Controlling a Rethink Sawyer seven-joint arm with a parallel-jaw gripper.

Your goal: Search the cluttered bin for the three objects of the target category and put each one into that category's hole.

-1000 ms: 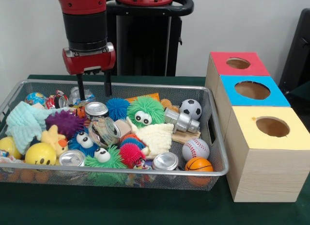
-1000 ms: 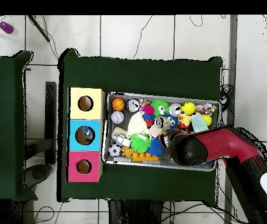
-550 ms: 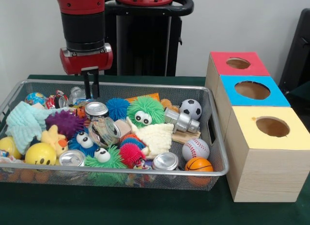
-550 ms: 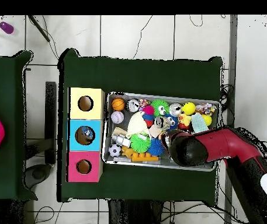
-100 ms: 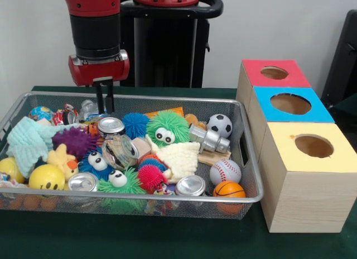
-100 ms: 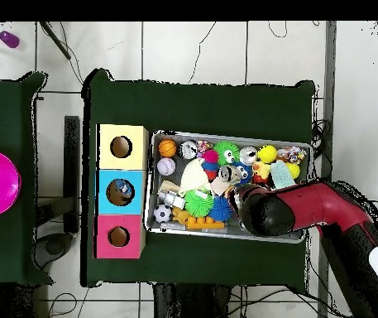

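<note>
Item 1, hand (image 5: 104,101): hangs over the far-left part of the bin (image 5: 167,199), just inside its far rim. The 2 dark fingers (image 5: 100,97) stand close together, clenched, with nothing visible between them. In the overhead view the arm's bulk covers the hand.

Item 2, bin: wire-mesh tray on the green counter (image 5: 167,242), crowded with toys.

Item 3, candidate targets: the category is not stated. 3 sport balls lie grouped at the bin's end nearest the boxes: soccer ball (image 5: 219,125), baseball (image 5: 225,171), basketball (image 5: 228,190). Several small metal tins also lie in the clutter; the nearest, a silver-lidded tin (image 5: 111,125), sits just below and slightly toward the boxes from the fingertips. A judgement only: the tin is the closest graspable piece; the balls lie well apart from the hand, across the bin's long axis.

Item 4, boxes: 3 in a row beside the bin's short end, tops red (image 5: 274,73), blue (image 5: 290,104), yellow (image 5: 313,147), 1 round hole each. The overhead view shows something inside the blue box's hole.

Item 5, governing relation: any carry runs along the bin's long axis, from the hand's end to the boxes' end. The hand must first part its fingers, then descend.
</note>
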